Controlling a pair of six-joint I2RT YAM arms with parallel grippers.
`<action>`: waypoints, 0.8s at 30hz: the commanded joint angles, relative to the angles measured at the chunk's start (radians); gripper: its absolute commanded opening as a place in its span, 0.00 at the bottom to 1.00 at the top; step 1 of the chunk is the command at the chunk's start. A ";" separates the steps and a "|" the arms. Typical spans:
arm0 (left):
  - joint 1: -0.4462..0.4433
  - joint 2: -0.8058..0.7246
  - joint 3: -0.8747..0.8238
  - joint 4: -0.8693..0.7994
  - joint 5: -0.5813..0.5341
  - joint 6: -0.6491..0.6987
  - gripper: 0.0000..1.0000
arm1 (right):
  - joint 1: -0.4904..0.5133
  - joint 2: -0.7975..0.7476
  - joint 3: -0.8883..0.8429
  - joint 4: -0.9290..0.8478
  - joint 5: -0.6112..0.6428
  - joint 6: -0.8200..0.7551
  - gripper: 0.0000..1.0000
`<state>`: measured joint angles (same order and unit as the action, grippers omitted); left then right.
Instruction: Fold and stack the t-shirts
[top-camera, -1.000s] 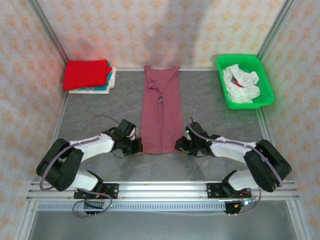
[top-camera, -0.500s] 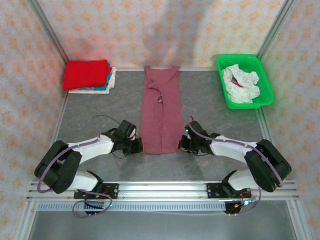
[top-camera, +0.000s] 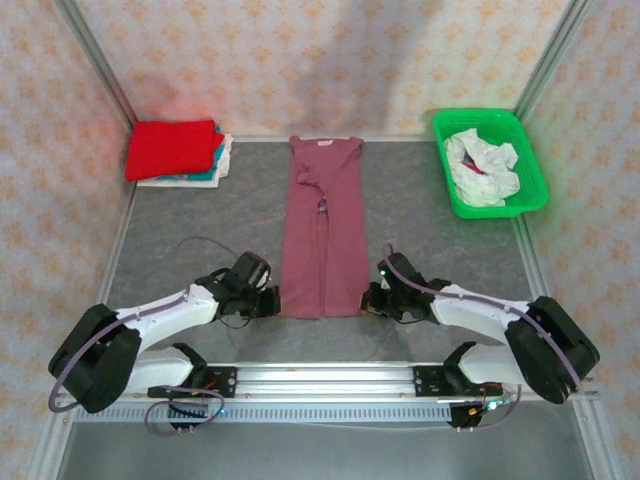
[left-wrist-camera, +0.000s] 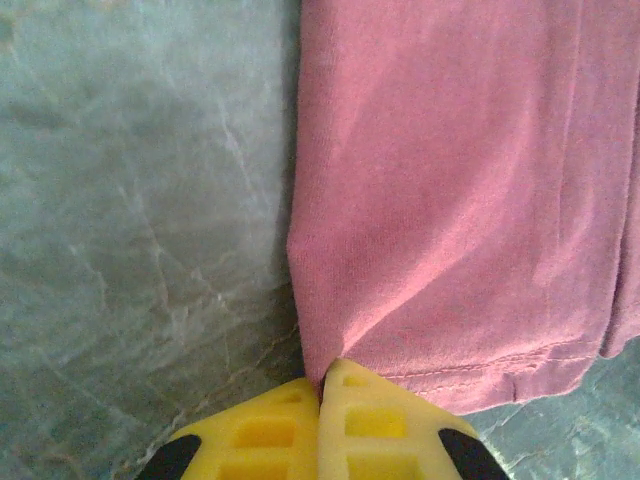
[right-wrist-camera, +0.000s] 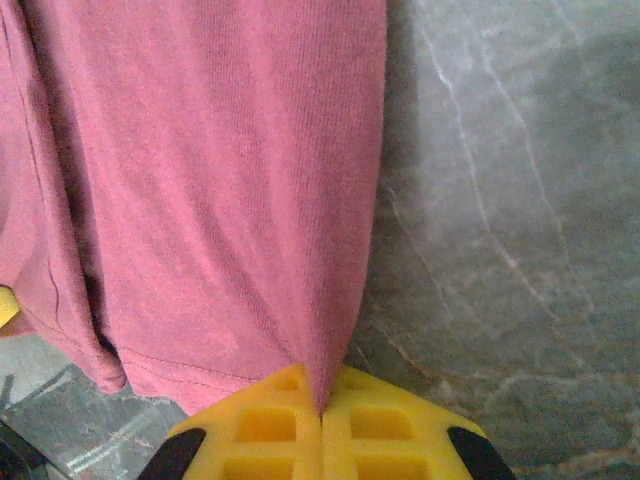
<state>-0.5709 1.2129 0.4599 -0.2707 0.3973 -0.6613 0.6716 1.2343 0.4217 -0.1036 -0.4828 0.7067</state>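
Note:
A maroon t-shirt (top-camera: 324, 235) lies in a long narrow strip down the middle of the table, collar toward the back wall. My left gripper (top-camera: 274, 301) is shut on its near left corner, and my right gripper (top-camera: 368, 298) is shut on its near right corner. In the left wrist view the yellow fingers (left-wrist-camera: 262, 432) pinch the maroon cloth (left-wrist-camera: 450, 190) at the hem edge. The right wrist view has yellow fingers (right-wrist-camera: 385, 430) pinching the maroon fold (right-wrist-camera: 220, 180). A folded stack with a bright red t-shirt (top-camera: 172, 148) on top sits at the back left.
A green basket (top-camera: 532, 166) at the back right holds crumpled white cloth (top-camera: 482, 167). Teal and white layers (top-camera: 212, 174) show under the red shirt. Patterned walls close the back and both sides. A metal rail (top-camera: 320, 380) runs along the near edge.
Both grippers have drawn the shirt's near hem toward the near edge, and the strip has stretched longer and straighter. The right gripper has closed onto its corner.

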 joint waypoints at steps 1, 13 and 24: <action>-0.017 -0.049 -0.032 -0.015 -0.010 -0.060 0.00 | 0.010 -0.044 -0.041 -0.011 -0.006 0.027 0.00; -0.138 -0.237 -0.107 -0.076 -0.071 -0.175 0.00 | 0.045 -0.150 -0.073 -0.065 0.020 0.064 0.00; -0.099 -0.283 0.104 -0.248 -0.163 -0.068 0.00 | 0.045 -0.235 0.096 -0.219 0.192 0.031 0.00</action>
<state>-0.6960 0.9482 0.5282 -0.4408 0.2970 -0.7712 0.7128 1.0313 0.4614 -0.2462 -0.3912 0.7620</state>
